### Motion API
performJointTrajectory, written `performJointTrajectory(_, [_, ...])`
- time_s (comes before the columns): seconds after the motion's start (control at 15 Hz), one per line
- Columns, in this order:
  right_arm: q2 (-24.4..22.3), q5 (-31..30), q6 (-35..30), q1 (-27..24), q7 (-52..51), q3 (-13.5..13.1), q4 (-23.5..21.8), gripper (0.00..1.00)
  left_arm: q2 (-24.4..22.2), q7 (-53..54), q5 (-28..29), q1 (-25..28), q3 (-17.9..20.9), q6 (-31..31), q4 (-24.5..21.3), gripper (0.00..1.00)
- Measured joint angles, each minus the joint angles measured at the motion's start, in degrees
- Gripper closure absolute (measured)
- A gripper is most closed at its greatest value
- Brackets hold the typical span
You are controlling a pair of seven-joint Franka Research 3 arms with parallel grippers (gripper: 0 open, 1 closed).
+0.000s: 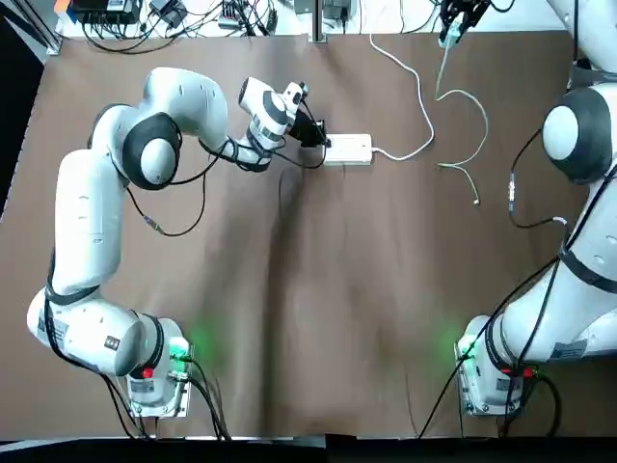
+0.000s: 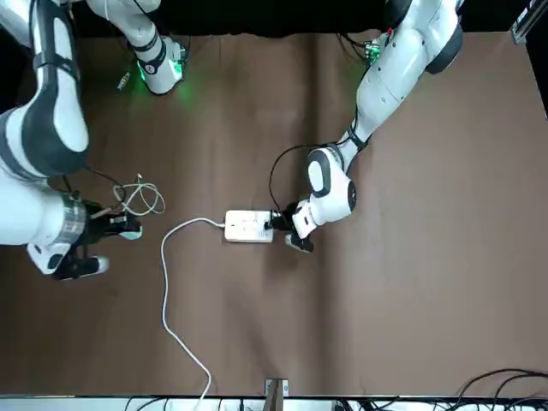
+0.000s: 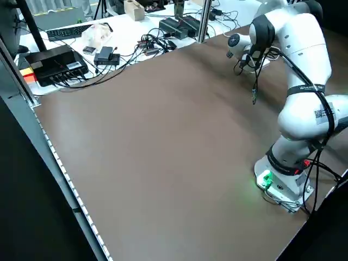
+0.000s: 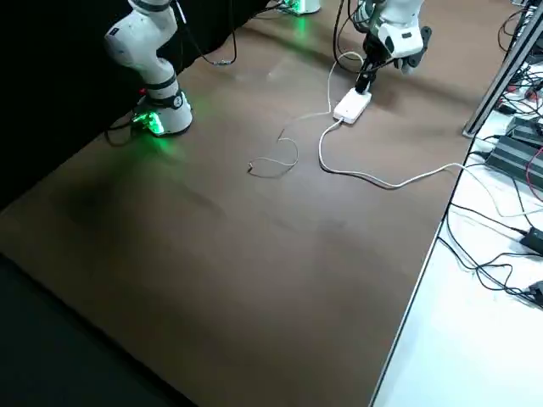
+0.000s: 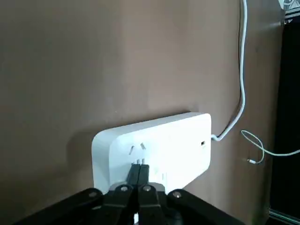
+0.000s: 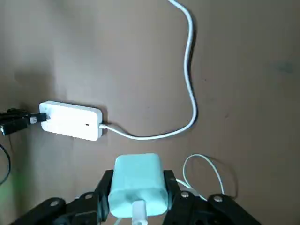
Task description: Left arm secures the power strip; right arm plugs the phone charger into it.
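The left gripper [image 5: 138, 173] is clenched, its two fingertips [image 5: 144, 172] pressed together at the socket face of the power strip [image 5: 164, 145]. The right gripper [image 6: 138, 187] grasps the teal phone charger [image 6: 138, 180], one finger on each side of the cube, near the far edge of the worktop and to the right of the strip, well apart from it.

The power strip lies flat on the brown worktop [image 1: 337, 289], toward its far side. Its thick white cord [image 2: 164, 291] leaves the end facing away from the left gripper, curves over the brown surface and runs off the far edge. The charger's thin white cable [image 1: 477, 111] loops down from the plug, its free end on the worktop.

The covering is plain brown, with soft creases and shadows running along it; green light from the arm bases tints it. Past the far edge, a white table [image 3: 130, 46] carries a black keyboard [image 3: 70, 32], a black box [image 3: 57, 65], a small cardboard box [image 3: 134, 10] and tangled black cables [image 3: 155, 43]. A metal post [image 3: 204, 22] stands at the worktop's edge.
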Motion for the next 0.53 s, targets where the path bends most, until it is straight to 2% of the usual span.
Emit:
performJointTrajectory(0.27, [0.9, 0.0, 0.0, 3.1, 8.2, 0.0, -0.2, 0.52, 0.0, 0.0, 0.0, 0.0, 0.0, 0.0, 0.0, 0.99])
performJointTrajectory(0.53, [4.2, 0.0, -0.3, 6.2, 15.1, 0.0, -1.1, 0.52, 0.0, 0.0, 0.0, 0.0, 0.0, 0.0, 0.0, 0.99])
